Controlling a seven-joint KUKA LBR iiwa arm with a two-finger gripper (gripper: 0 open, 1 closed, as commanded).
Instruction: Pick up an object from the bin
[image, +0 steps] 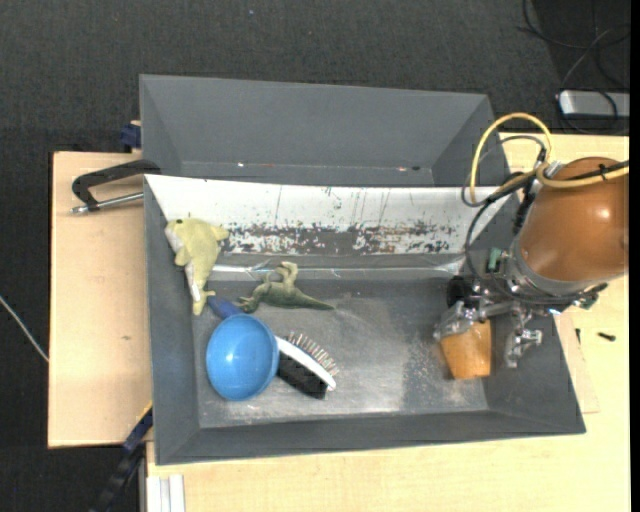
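Camera view: block (466, 358) under end effector (487, 343)

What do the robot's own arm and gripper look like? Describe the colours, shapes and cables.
The arm's wrist wears a rounded, glossy orange-brown cover. A yellow cable loops out beside it, and thinner black cables run alongside down to the wrist. At its end sits the gripper, built of silvery metal and black parts.

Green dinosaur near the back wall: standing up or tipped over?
Tipped over. The green dinosaur lies on its side on the floor of the bin, its whole profile facing up, with neck, legs and tail spread flat.
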